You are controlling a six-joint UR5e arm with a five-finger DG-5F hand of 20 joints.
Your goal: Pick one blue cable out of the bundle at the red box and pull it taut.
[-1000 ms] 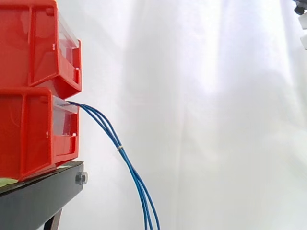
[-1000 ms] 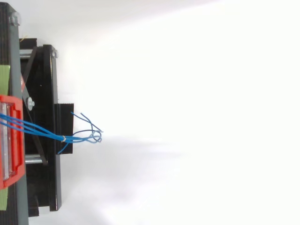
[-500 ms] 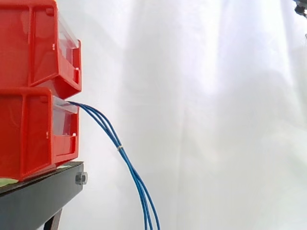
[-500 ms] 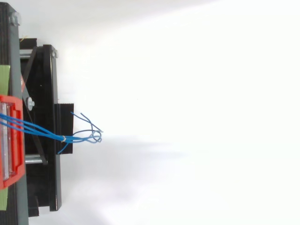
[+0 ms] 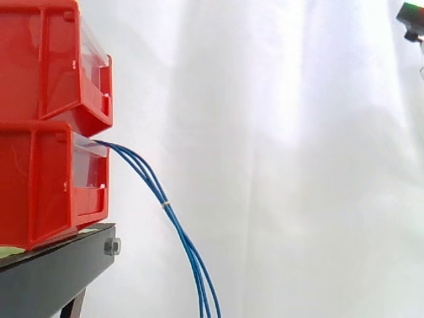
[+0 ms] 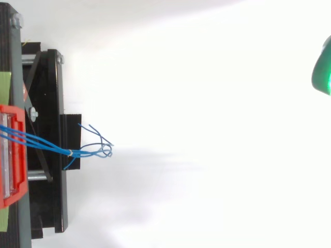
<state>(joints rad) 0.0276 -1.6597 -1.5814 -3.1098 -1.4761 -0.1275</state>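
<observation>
At the far right edge, hand (image 6: 322, 72) glowing green, open or closed unclear, well apart from blue cables (image 5: 173, 222)

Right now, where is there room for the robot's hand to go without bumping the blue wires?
The wide stretch before the white curtain, between the blue cables and the hand, is free. It gets crowded beside the lower red bin, where the cables come out, and past the black stand, where their loose ends spread.
</observation>
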